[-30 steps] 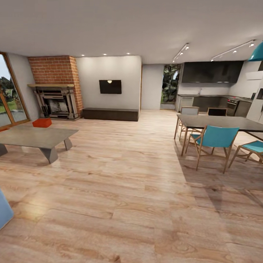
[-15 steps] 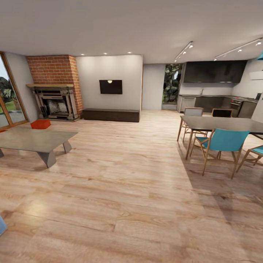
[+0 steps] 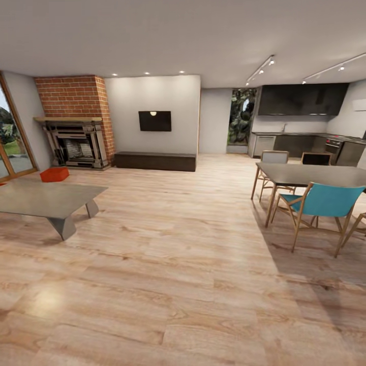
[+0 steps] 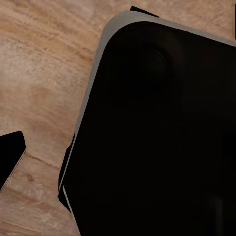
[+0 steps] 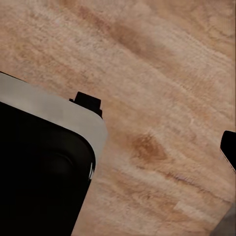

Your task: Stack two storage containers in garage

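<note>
- Fingers: each wrist view catches one dark fingertip at the frame edge, left point(image 4: 11, 158) and right point(image 5: 229, 147); whether either pair is open or closed cannot be told.
- Both wrist views look down past the robot's black, grey-rimmed base point(image 4: 162, 137) onto the light wood-plank floor point(image 3: 168, 264).
- One red-orange storage container point(image 3: 54, 174) sits on the planks near the fireplace point(image 3: 75, 142), beyond the low grey desk point(image 3: 46, 199).
- A dining table point(image 3: 310, 175) with a teal chair point(image 3: 323, 206) stands well apart.
</note>
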Robot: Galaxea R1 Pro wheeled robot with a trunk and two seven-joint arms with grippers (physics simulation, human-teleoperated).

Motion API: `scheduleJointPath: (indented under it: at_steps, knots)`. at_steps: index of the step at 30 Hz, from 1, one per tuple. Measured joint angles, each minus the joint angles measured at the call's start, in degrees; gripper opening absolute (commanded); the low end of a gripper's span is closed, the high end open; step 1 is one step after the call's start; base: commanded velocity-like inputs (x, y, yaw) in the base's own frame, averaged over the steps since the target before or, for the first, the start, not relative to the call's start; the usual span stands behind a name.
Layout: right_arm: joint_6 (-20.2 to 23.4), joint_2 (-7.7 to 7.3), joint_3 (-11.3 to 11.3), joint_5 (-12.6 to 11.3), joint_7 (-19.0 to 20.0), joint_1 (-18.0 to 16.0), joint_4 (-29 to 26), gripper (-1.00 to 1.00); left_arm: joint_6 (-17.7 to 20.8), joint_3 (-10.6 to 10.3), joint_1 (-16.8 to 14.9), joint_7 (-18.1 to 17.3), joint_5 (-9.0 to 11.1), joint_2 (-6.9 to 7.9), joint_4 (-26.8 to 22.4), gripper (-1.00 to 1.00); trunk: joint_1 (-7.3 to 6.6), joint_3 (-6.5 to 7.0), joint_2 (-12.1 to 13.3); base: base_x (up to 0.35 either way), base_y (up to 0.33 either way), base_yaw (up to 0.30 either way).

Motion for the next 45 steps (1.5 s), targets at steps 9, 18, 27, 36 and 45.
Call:
scheduleJointPath:
  at_steps: [9,18,27,36,45]
  knots:
    - [0.0,0.02,0.0,0.0,0.0,0.0,0.0,1.0,0.1,0.0,0.0,0.0,0.1,0.0,0.0,1.0,0.0,0.0,0.0,0.323,0.034,0.0]
    - [-0.1,0.01,0.0,0.0,0.0,0.0,0.0,1.0,0.1,0.0,0.0,0.0,0.1,0.0,0.0,1.0,0.0,0.0,0.0,0.325,0.001,0.0]
    - [0.2,0.22,0.0,0.0,0.0,0.0,0.0,1.0,0.1,0.0,0.0,0.0,0.1,0.0,0.1,1.0,0.0,0.0,0.0,0.325,0.0,0.0]
    - [0.2,0.18,0.0,0.0,0.0,0.0,0.0,1.0,0.1,0.0,0.0,0.0,0.1,0.0,0.1,1.0,0.0,0.0,0.0,0.325,0.0,0.0]
    - [0.3,0.21,0.0,0.0,0.0,0.0,0.0,1.0,0.1,0.0,0.0,0.0,0.1,0.0,0.0,1.0,0.0,0.0,0.0,0.325,0.0,0.0]
